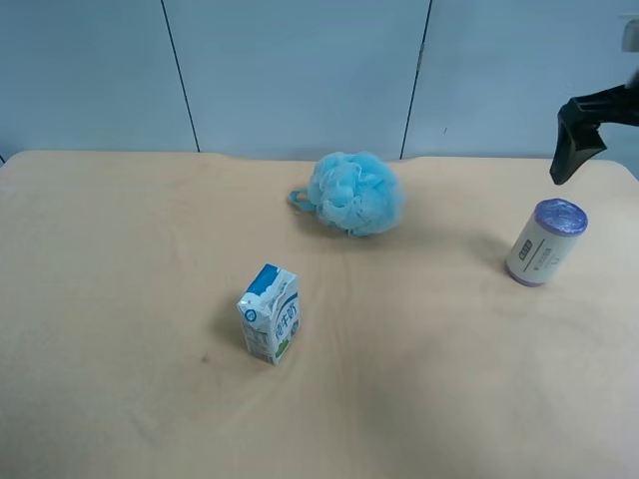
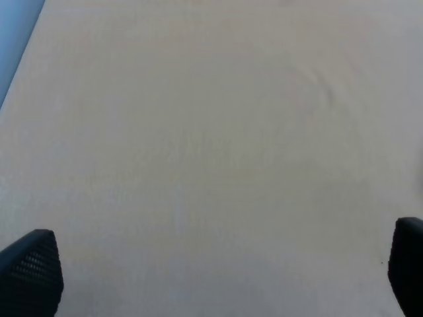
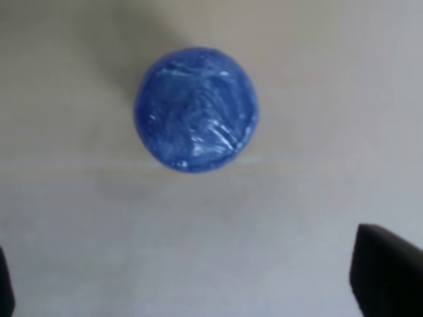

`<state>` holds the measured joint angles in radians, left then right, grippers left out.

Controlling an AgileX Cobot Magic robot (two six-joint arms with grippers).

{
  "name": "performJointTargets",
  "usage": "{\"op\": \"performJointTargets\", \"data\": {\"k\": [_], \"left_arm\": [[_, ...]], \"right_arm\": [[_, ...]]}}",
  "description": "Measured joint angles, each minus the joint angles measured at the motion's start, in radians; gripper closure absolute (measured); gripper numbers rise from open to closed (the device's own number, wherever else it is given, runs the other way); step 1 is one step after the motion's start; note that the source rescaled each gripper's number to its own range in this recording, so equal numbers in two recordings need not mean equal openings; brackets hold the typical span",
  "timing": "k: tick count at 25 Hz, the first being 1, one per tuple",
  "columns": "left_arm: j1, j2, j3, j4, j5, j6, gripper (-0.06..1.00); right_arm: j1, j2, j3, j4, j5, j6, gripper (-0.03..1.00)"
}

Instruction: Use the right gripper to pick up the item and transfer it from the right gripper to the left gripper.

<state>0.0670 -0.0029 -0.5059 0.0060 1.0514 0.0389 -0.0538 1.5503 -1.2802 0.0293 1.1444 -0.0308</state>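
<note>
You have the purple-ended roll (image 1: pixel 545 242) standing upright on the worktop (image 1: pixel 419 379), near the exterior high view's right edge, with nothing touching it. Your right gripper (image 3: pixel 195 277) hangs above it with its jaws spread wide and the roll's crinkled top just ahead of the gap. Your left gripper (image 2: pixel 218 271) faces the worktop, its jaws spread too. The milk carton (image 1: pixel 270 313) and the blue bath sponge (image 1: pixel 355 194) sit well apart from the roll.

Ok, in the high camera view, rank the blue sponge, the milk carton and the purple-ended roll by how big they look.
1. The blue sponge, clearly the biggest.
2. The milk carton and the purple-ended roll look about the same size. The carton sits lower in the frame, maybe nearer the camera, so I won't rank these two.
</note>
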Motion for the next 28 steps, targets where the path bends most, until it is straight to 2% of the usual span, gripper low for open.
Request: {"op": "performJointTargets", "data": {"k": [8, 28], "left_arm": [[0.0, 0.0, 0.0, 0.0, 0.0, -0.001, -0.06], [0.0, 0.0, 0.0, 0.0, 0.0, 0.0, -0.06]], "right_arm": [[-0.067, 0.116, 0.0, 0.036, -0.035, -0.028, -0.03], [-0.07, 0.278, 0.0, 0.044, -0.179, -0.042, -0.03]]}}
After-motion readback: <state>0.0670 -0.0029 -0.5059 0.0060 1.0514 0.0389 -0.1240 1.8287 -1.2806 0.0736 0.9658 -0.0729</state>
